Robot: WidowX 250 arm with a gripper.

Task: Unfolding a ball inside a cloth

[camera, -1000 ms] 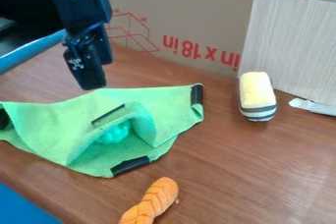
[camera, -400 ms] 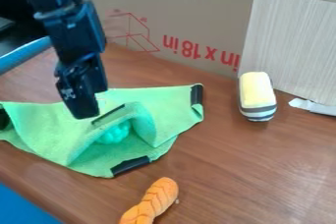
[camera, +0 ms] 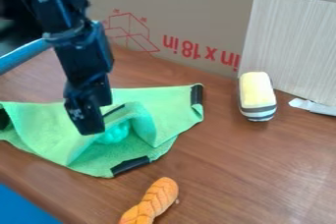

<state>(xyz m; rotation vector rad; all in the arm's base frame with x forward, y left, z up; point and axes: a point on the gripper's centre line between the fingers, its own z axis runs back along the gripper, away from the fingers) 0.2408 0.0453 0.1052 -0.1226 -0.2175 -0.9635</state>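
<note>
Here's the end effector (camera: pixel 91 127) at the cloth (camera: pixel 46 122), its opening and any contact impossible to tell! One cloth, one ball (camera: pixel 117 133), one orange toy (camera: pixel 157 196), one yellow-topped block (camera: pixel 256 90)!

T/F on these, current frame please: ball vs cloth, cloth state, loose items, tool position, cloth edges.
1. The teal ball sits under a raised fold of the green cloth. True.
2. The cloth is spread out flat. False: part of it arches up over the ball.
3. The orange braided piece and the striped block both lie on the table, off the cloth. True.
4. The tool is over the striped block. False: the tool is at the cloth, by the fold; contact can't be told.
5. The cloth has dark strips along parts of its edge. True.
</note>
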